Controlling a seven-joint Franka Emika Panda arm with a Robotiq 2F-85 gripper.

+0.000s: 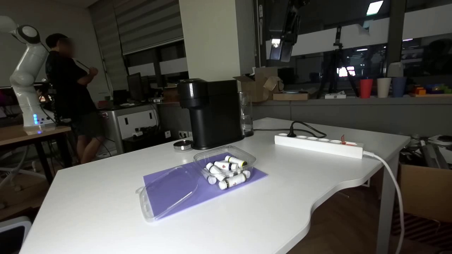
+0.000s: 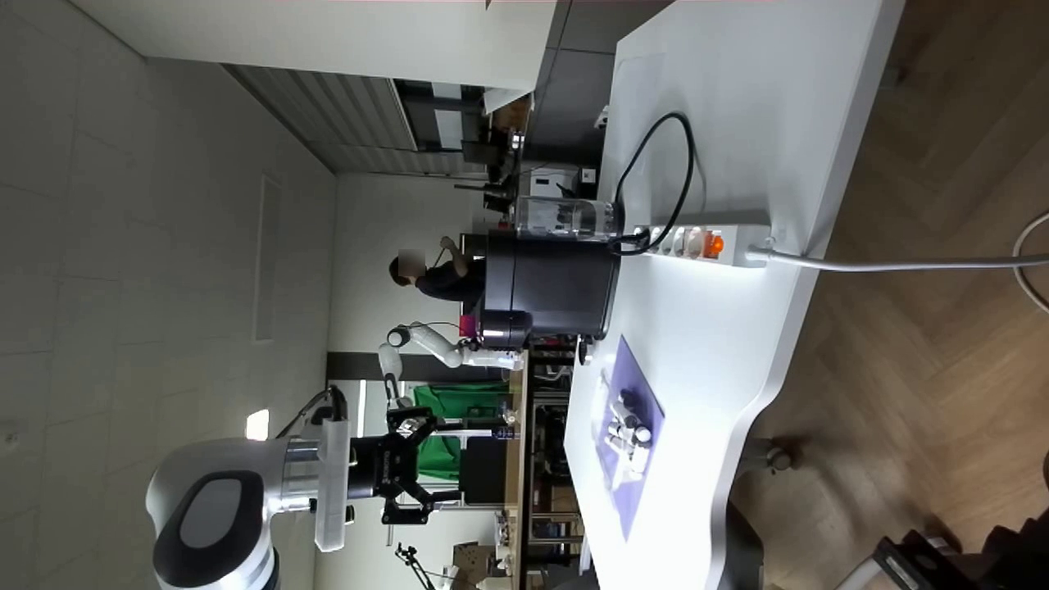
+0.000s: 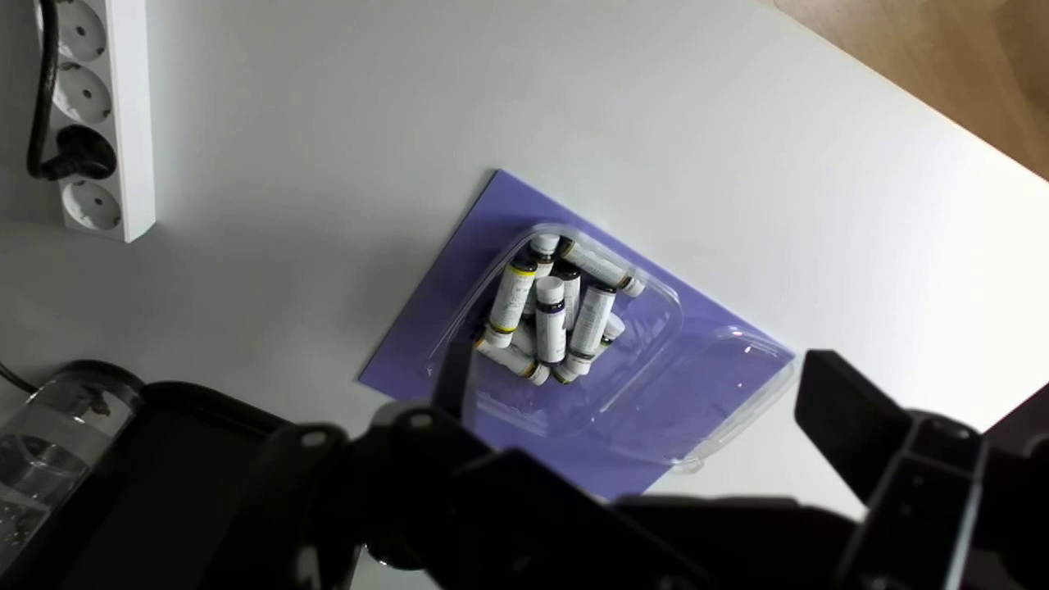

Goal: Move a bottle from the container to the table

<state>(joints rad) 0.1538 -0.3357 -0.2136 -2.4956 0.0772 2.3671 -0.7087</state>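
Dim room [image 1: 210, 38], white table [image 1: 268, 211] (bottles [image 3: 551, 332] in a clear container [image 3: 645, 334]), gripper [image 3: 638, 379] spread wide above

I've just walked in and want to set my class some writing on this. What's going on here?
A robot arm is meant to move one of the bottles from the container to the table, but holds nothing yet. Its gripper hangs open above the table. The bottles lie jumbled in the clear container on a purple mat, with a clear lid beside it. A person stands in the background.
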